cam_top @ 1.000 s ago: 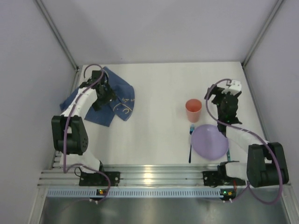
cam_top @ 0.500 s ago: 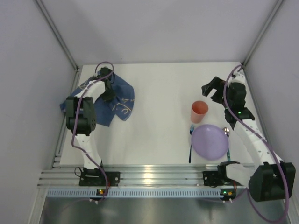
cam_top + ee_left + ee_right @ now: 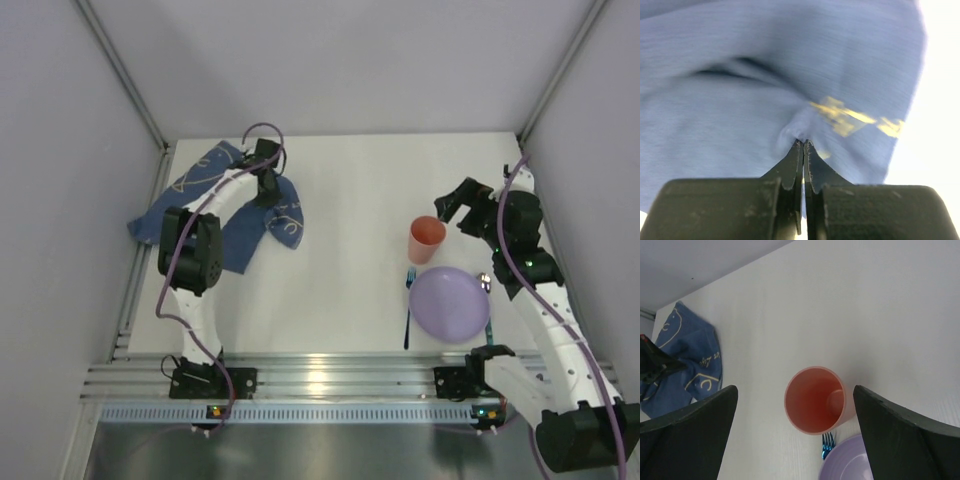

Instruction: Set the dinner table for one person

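**Place setting, one cover: partly laid**

- Tabletop (image 3: 350,200): white, spans the cell under both arms and carries every item below.
- Plate (image 3: 450,303): lilac, near right; apparently the centre of the setting.
- Fork (image 3: 408,300): just left of the plate. A spoon (image 3: 486,285) lies at its right rim.
- Cup (image 3: 427,238): upright, mouth up, just beyond the plate.
- Cloth (image 3: 230,225): blue, rumpled at far left, well apart from the setting.
- Left pincer (image 3: 803,144): jaws closed to a slit, pinching a fold of the cloth, probably to drag it.
- Right pincer (image 3: 460,203): spread wide, empty, near the cup without touching it.
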Action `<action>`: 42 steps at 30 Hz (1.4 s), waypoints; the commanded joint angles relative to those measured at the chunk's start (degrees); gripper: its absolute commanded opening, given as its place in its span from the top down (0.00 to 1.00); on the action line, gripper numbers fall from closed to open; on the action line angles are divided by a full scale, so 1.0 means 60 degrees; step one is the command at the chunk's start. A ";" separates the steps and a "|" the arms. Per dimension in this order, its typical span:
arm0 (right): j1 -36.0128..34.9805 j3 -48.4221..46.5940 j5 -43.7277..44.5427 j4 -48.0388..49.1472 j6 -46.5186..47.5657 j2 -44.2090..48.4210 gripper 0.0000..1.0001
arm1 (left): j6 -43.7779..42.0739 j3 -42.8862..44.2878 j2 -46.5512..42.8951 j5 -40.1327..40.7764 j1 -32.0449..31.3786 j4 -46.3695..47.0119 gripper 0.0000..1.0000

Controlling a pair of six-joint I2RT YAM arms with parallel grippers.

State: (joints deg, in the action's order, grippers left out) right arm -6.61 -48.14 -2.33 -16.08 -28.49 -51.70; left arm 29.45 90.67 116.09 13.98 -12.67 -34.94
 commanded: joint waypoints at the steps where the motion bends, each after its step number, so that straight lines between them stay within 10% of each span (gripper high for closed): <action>1: -0.0143 -0.0619 -0.0169 -0.0440 -0.0144 0.0574 0.00 | 0.1124 0.1072 -0.0526 0.0262 -0.1753 -0.0400 1.00; 5: -0.0260 -0.0765 -0.0183 -0.0529 -0.0217 0.0502 0.00 | 0.2383 0.2624 0.0394 -0.0980 -0.3202 -0.0635 0.76; 9: -0.0742 -0.1378 -0.0169 -0.0777 -0.0334 -0.0083 0.00 | 0.2503 0.4003 0.0633 -0.0882 -0.3850 -0.2172 0.02; 22: -0.4872 -0.2977 -0.0474 -0.1115 -0.1167 -0.3855 0.00 | 0.2605 -0.3388 -0.4798 0.0178 -0.2270 -0.1911 0.02; 38: -0.6309 -0.4676 -0.1795 -0.1657 -0.2649 -0.9707 0.01 | 0.2385 -0.6118 -0.9943 -0.0309 -0.1156 -0.2935 0.04; 42: -0.6632 -0.5406 -0.1751 -0.1816 -0.2533 -1.0729 0.17 | 0.2532 -0.6410 -1.0703 -0.0192 -0.1156 -0.3448 0.04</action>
State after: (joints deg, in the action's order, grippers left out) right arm -44.49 -76.73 -12.47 -25.52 -43.59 -112.12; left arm 43.66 53.54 55.05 12.45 -19.92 -52.34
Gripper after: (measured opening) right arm 0.950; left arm 0.956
